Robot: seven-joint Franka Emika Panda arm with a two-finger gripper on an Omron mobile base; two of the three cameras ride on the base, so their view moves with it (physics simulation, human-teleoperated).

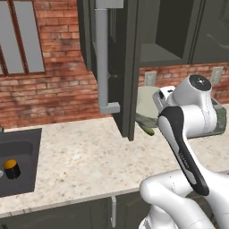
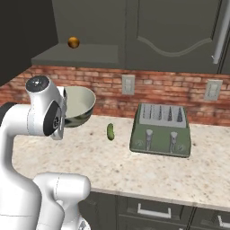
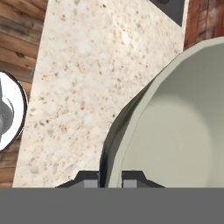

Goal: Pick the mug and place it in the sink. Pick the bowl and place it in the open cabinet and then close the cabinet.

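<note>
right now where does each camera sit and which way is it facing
Left base view: behind the arm's left, facing the counter, sink with the mug, open cabinet; arm lower right.
Right base view: behind its right, facing the toaster; arm lower left.
Hand view: on the hand, looking along the gripper shut on the bowl.
All three share the bowl.

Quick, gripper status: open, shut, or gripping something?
Gripper: shut on the rim of the bowl, which is lifted off the counter.
</note>
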